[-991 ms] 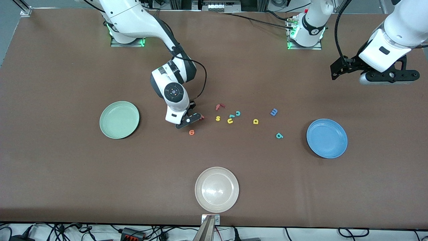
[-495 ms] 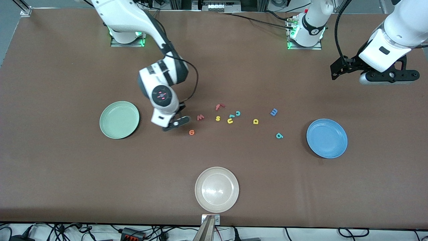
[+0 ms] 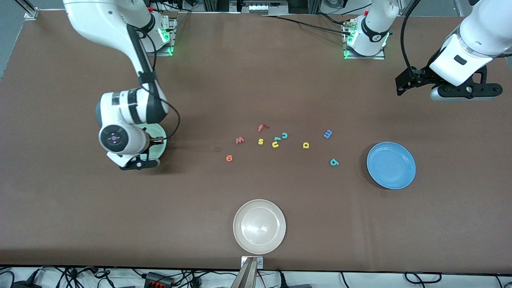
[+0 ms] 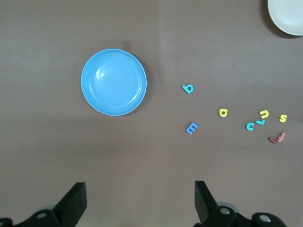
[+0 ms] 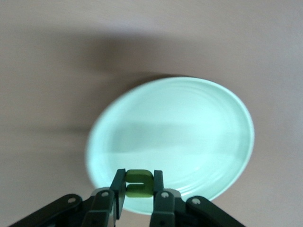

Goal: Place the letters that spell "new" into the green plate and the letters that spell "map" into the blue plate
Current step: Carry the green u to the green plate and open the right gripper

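My right gripper (image 5: 138,182) is shut on the olive-green n (image 5: 138,185) and hangs over the green plate (image 5: 189,123) near its rim. In the front view that gripper (image 3: 138,163) covers most of the green plate (image 3: 161,145). The red-pink w (image 3: 239,140) and orange e (image 3: 229,158) lie mid-table. The blue m (image 3: 327,134), a yellow bowl-and-stem letter (image 3: 306,145) and a teal one (image 3: 334,162) lie nearer the empty blue plate (image 3: 391,165). My left gripper (image 3: 464,92) waits open, high over the left arm's end of the table.
A red f (image 3: 262,128), yellow s (image 3: 261,141), yellow u (image 3: 275,144) and teal c (image 3: 284,135) sit clustered between the w and the m. A whitish-beige plate (image 3: 259,226) stands near the table's front edge.
My right arm swung from the letter cluster to over the green plate, carrying the n and uncovering the w. The left arm has not moved.
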`<action>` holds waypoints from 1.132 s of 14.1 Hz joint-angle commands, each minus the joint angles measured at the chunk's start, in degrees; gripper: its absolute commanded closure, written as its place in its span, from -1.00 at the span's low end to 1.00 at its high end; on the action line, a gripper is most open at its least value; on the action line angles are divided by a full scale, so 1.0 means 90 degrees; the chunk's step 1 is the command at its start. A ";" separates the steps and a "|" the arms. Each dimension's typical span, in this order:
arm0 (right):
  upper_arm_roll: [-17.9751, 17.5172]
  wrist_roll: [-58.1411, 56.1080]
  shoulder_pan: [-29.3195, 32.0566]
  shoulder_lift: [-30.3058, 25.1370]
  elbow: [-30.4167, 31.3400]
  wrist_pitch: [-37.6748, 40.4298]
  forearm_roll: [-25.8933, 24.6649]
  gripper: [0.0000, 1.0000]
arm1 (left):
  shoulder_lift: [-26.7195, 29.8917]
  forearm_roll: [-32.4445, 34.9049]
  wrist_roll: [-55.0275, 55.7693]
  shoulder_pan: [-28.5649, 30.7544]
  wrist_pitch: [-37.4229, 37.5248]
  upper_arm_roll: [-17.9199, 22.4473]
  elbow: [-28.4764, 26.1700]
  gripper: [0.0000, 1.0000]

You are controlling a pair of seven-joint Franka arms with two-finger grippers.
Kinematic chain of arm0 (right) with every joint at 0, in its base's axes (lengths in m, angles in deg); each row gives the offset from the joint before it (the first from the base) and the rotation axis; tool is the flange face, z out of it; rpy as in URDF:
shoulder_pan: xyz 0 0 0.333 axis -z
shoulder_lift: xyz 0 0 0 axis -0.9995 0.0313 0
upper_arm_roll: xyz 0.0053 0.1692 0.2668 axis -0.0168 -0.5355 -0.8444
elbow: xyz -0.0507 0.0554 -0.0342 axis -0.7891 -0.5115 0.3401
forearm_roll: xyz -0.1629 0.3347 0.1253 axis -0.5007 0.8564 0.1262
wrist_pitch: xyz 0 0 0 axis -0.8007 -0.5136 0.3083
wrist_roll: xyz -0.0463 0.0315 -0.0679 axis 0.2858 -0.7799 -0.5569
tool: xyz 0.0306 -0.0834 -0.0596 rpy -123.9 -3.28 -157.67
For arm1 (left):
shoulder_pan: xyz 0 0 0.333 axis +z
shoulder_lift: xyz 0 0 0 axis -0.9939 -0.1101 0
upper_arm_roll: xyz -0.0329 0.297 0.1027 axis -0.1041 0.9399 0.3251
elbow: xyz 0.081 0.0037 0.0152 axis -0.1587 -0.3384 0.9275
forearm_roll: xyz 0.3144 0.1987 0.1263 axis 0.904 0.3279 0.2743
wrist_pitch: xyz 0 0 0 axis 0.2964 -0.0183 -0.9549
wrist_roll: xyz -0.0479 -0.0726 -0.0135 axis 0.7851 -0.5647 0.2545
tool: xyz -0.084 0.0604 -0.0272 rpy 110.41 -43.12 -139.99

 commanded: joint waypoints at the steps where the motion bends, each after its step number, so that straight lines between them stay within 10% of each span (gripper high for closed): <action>1: -0.0068 -0.0120 0.0152 0.0015 0.0334 -0.0269 0.0021 0.87 | -0.0108 0.0015 -0.0070 0.0001 0.0128 -0.0007 0.0230 -1.00; 4: -0.0068 -0.0120 0.0191 0.0054 0.0774 -0.0942 0.0031 0.78 | -0.0108 0.0015 -0.0060 -0.0009 0.0128 -0.0017 0.0230 -1.00; 5: -0.0068 -0.0100 0.0182 0.0093 0.0794 -0.1012 0.0051 0.48 | -0.0099 0.0015 -0.0050 -0.0009 0.0128 -0.0017 0.0230 -1.00; 6: -0.0058 0.0006 0.0182 0.0093 0.0746 -0.1003 0.0060 -0.52 | -0.0108 0.0015 -0.0031 -0.0009 0.0128 -0.0007 0.0230 -1.00; 7: -0.0058 0.0007 0.0153 0.0035 0.0630 -0.0935 0.0070 -1.00 | -0.0108 0.0005 -0.0050 0.0010 0.0128 -0.0007 0.0230 -1.00; 16: -0.0107 0.0046 -0.0403 0.0356 -0.1099 -0.0495 0.0168 -1.00 | -0.0303 0.0005 0.0116 -0.0009 0.0215 -0.0017 0.0229 -1.00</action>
